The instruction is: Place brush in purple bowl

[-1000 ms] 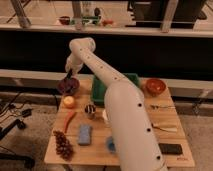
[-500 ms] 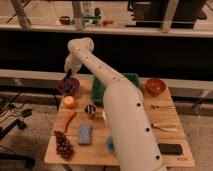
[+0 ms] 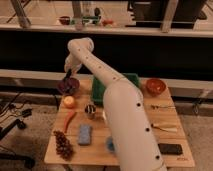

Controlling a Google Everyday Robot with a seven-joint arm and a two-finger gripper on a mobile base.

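Observation:
The purple bowl (image 3: 67, 86) stands at the table's back left corner, round with a dark inside. My gripper (image 3: 68, 71) is at the end of the white arm, just above the bowl's back rim and pointing down. A short thin dark stick, the brush (image 3: 68, 76), shows right under the gripper over the bowl. I cannot tell whether it is held or touches the bowl.
A green bin (image 3: 98, 86) sits right of the bowl, partly behind my arm. A reddish-orange bowl (image 3: 155, 86) is at the back right. An orange fruit (image 3: 69, 101), a small cup (image 3: 90, 110), a red pepper (image 3: 69, 120), a blue block (image 3: 85, 134) and a phone (image 3: 170, 148) lie on the table (image 3: 135, 100).

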